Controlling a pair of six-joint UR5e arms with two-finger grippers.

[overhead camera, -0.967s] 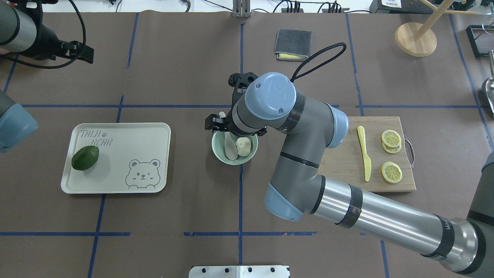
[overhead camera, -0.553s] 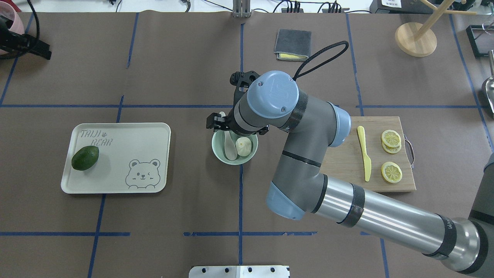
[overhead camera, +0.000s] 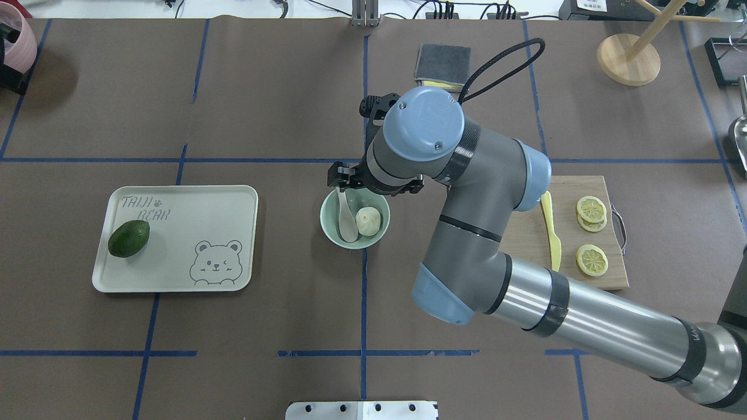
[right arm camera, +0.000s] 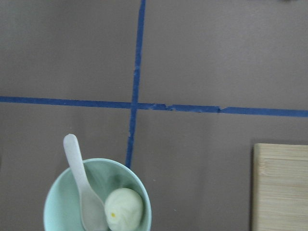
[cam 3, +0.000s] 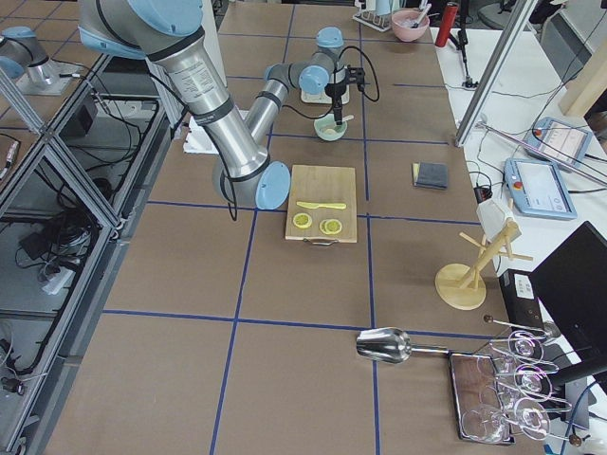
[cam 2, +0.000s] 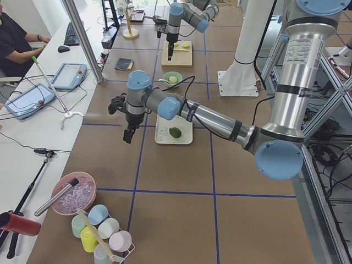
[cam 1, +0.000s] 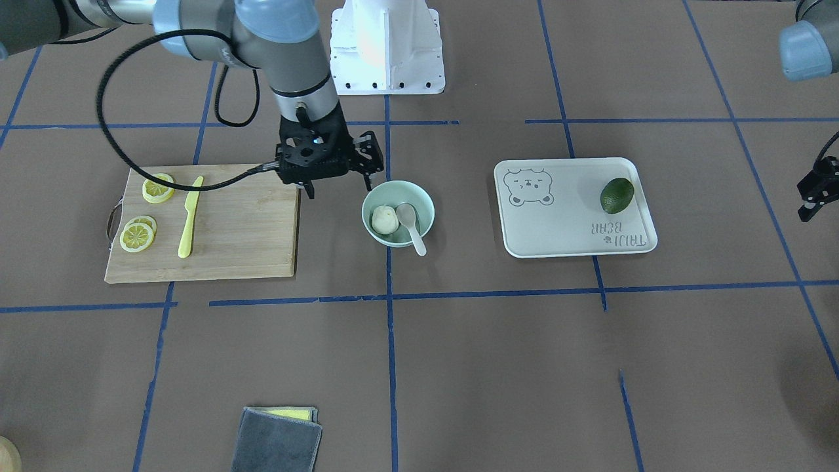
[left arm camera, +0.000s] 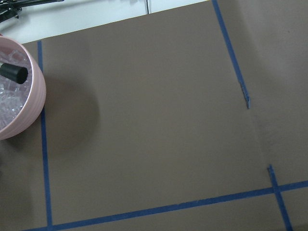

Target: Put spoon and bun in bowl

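In the front-facing view, the bowl (cam 1: 419,194) stands on the table (cam 1: 459,367) at mid-width. The bun (cam 1: 385,219) sits in its 9 o'clock half. The spoon (cam 1: 411,226) lies beside the bun, touching or nearly so, with its scoop inside and its handle over the rim at 5 o'clock.

The right end effector (cam 1: 339,183) hangs with its jaws spread and nothing between them. It is clear of the bowl, which lies near it at about 4 o'clock.

The left end effector (cam 1: 811,191) is at the view's right edge, well apart at 3 o'clock from the bowl and beyond the tray (cam 1: 570,246). It is released, not clenched.
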